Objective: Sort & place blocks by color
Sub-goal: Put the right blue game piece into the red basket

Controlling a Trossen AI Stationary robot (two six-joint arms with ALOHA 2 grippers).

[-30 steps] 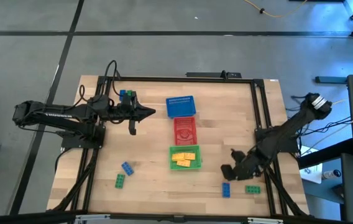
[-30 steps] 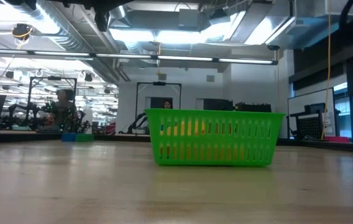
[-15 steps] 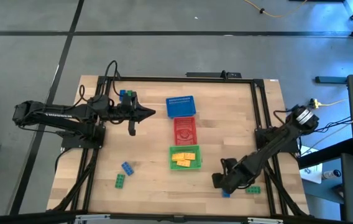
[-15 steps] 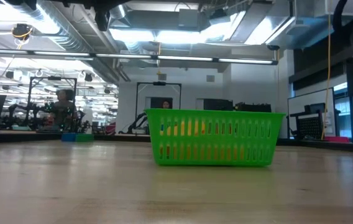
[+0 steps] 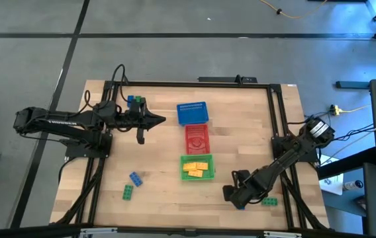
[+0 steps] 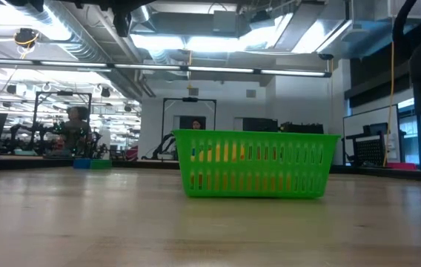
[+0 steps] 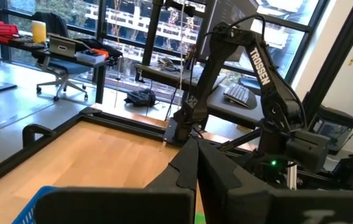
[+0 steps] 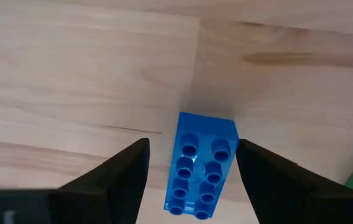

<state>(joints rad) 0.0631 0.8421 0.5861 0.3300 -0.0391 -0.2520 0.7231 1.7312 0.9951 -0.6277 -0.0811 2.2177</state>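
Observation:
My right gripper [image 8: 192, 144] is open, pointing down near the table's near right corner [image 5: 235, 196]. Its fingers stand on either side of a blue studded brick [image 8: 202, 165] that lies flat on the wood, with a gap on each side. A green brick [image 5: 269, 201] lies just to the right. Another blue brick [image 5: 136, 178] and a green one [image 5: 128, 192] lie near the near left. Yellow bricks [image 5: 196, 169] sit in the green basket [image 6: 255, 165]. My left gripper [image 5: 161, 119] is shut and hovers left of the blue basket [image 5: 192, 113].
The blue, red [image 5: 197, 137] and green baskets stand in a row down the table's middle. A black frame runs along the table's edges [image 5: 277, 119]. Something small, blue and green, sits by the left arm at the far left [image 5: 133, 100]. Bare wood lies between the baskets and each arm.
My right gripper has moved toward the table's near edge and a little left, ending over the blue brick near the right corner, which it now mostly covers in the high view. The left arm and all bricks have kept still.

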